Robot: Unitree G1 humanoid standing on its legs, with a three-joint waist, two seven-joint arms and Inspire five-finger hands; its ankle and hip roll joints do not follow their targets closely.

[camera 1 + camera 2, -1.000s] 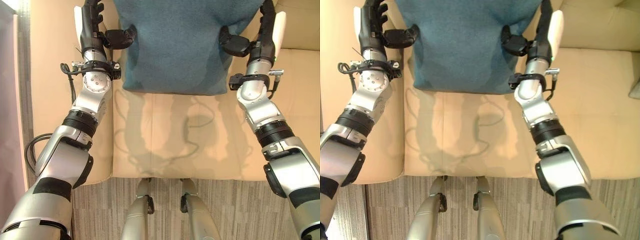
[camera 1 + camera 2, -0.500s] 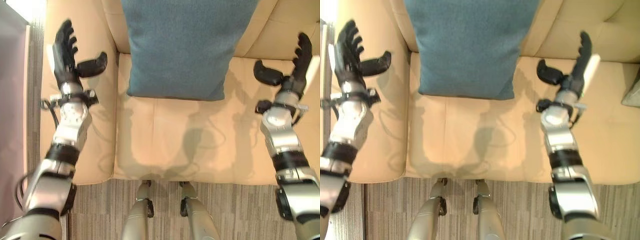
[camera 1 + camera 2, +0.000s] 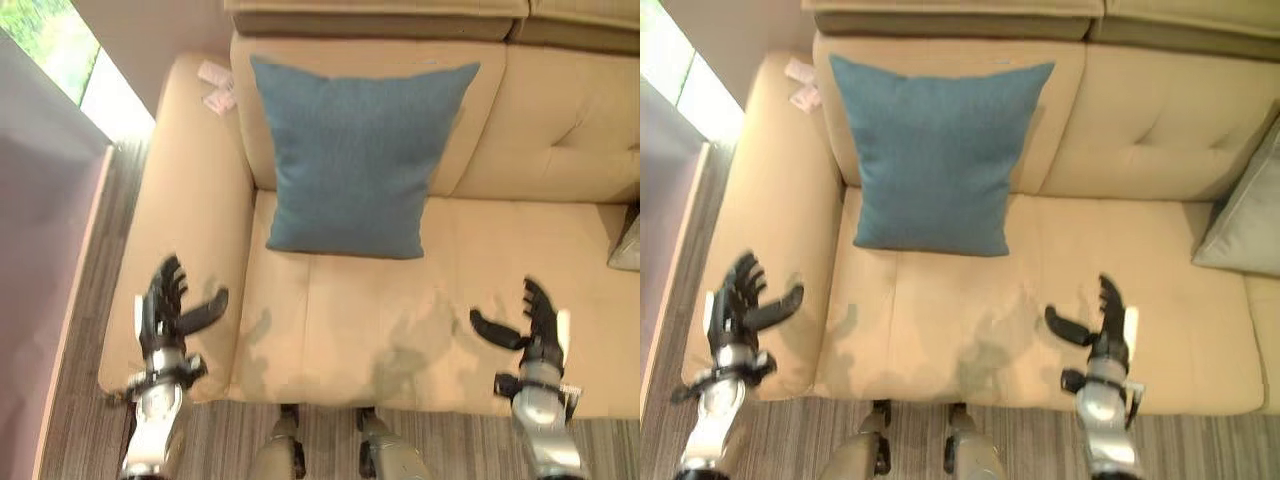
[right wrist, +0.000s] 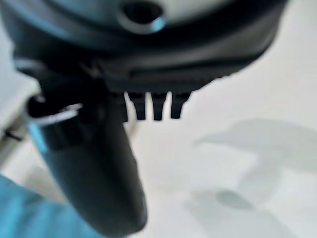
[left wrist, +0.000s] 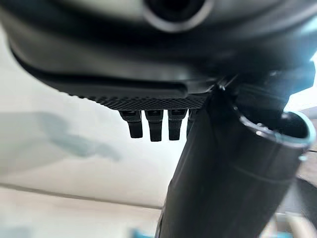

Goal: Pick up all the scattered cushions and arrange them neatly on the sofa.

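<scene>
A blue cushion (image 3: pixel 355 152) stands upright against the backrest of the beige sofa (image 3: pixel 520 140), resting on the left seat. A grey cushion (image 3: pixel 1245 215) leans at the sofa's right side. My left hand (image 3: pixel 165 308) hangs open over the left armrest, well in front of the blue cushion. My right hand (image 3: pixel 535 322) is open above the front of the seat, to the right of the blue cushion. Both hands hold nothing. The left wrist view shows straight fingers (image 5: pixel 153 126) over the sofa; the right wrist view shows straight fingers (image 4: pixel 156 106) too.
The sofa's left armrest (image 3: pixel 190 200) carries small pale paper scraps (image 3: pixel 215 82) near its back end. A striped carpet floor (image 3: pixel 85 400) runs along the sofa's front and left. A pale wall panel (image 3: pixel 40 230) stands at the far left.
Both hands have let go of the blue cushion and drawn back toward the sofa's front. The camera has pulled back, so the whole cushion and backrest now show.
</scene>
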